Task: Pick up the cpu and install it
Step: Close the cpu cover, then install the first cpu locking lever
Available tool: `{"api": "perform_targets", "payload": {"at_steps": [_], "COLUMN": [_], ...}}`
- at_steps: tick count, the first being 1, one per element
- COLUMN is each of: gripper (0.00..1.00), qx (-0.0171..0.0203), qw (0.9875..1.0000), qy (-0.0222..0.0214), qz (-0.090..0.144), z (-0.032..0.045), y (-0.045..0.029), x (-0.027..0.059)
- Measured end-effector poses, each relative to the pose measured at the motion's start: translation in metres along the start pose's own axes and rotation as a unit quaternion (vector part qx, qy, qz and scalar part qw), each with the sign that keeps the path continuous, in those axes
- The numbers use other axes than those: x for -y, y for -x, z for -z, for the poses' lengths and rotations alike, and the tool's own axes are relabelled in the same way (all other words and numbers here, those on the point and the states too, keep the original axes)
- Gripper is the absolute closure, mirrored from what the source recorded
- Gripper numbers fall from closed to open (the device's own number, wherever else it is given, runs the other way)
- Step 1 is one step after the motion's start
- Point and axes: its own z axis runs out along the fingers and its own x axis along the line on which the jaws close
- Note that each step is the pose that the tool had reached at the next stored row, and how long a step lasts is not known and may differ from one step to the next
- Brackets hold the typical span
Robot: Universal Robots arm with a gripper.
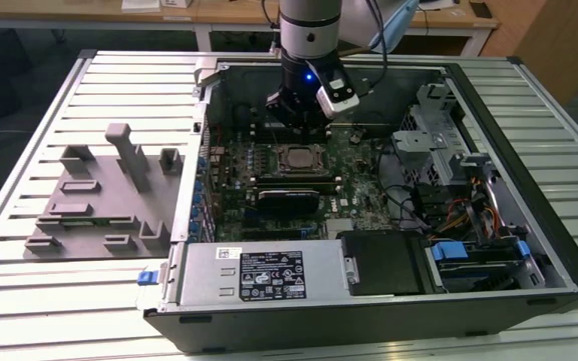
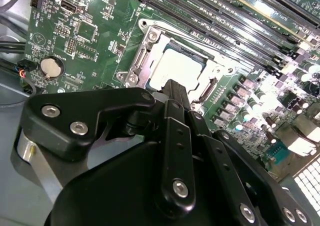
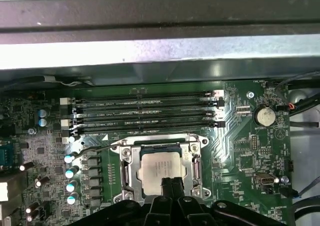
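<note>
The cpu [image 3: 159, 167] lies flat in the motherboard's socket, its silver top showing inside the metal socket frame [image 3: 128, 167]. In the second wrist view the cpu [image 2: 176, 66] lies just beyond my fingertips. My gripper [image 3: 171, 185] hangs over the cpu's near edge, its two black fingers pressed together with nothing between them. In the exterior view the gripper [image 1: 294, 126] is inside the open computer case, just behind the cpu [image 1: 297, 158].
Memory slots [image 3: 145, 111] run alongside the socket. The case walls [image 1: 205, 113] surround the board. A grey power supply [image 1: 259, 272] sits at the front and cables and a drive cage [image 1: 439, 165] on the exterior view's right. A grey parts fixture [image 1: 98, 195] lies on its left.
</note>
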Motion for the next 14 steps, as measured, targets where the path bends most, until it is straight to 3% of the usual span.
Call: {"api": "perform_targets", "payload": {"at_steps": [14], "gripper": [0.89], "qx": [0.0000], "qw": [1.0000], "qy": [-0.0001], "qz": [0.000], "z": [0.0007], "y": [-0.0019], "x": [0.0002]}}
